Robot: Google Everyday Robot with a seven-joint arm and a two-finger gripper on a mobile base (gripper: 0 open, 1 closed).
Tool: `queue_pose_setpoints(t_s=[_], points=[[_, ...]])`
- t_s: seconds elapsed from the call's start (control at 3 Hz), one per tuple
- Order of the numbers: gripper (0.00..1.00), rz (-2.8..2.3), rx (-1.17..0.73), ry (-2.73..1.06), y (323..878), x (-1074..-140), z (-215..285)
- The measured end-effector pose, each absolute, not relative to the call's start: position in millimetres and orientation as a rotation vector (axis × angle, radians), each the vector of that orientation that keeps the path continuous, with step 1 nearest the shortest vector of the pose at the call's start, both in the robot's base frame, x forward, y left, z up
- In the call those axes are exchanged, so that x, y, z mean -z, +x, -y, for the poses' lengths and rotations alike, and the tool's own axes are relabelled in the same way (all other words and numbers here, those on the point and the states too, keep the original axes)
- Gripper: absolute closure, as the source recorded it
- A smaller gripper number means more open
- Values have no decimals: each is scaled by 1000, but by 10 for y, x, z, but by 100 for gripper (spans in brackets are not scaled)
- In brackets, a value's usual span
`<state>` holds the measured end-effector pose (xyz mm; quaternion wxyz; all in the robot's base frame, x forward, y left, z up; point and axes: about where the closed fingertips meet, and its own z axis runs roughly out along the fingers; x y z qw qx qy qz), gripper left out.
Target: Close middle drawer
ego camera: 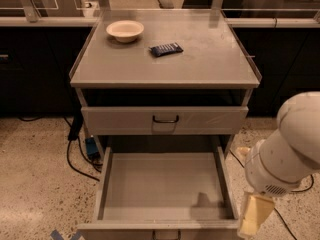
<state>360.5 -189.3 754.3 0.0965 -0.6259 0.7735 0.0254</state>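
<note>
The middle drawer is a wide grey metal box pulled far out of the cabinet, and it is empty. Its low front panel runs along the bottom edge of the camera view, with the small dark loop handle at its centre. My gripper hangs pale and yellowish from the white arm at the lower right. It is just outside the drawer's front right corner, level with the front panel, and I see no contact with it.
Above the open drawer is another drawer with a dark handle, pushed in. On the cabinet top lie a white bowl and a dark blue packet. Black cables run over the speckled floor on the left.
</note>
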Motion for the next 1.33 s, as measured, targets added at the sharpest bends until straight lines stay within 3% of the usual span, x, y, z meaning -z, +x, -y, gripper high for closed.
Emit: queue_pose_setpoints(t_s=[1.0, 1.33], points=[[0, -2282, -178, -1888, 3249, -6710, 1772], [13, -2282, -178, -1888, 3249, -6710, 1772]])
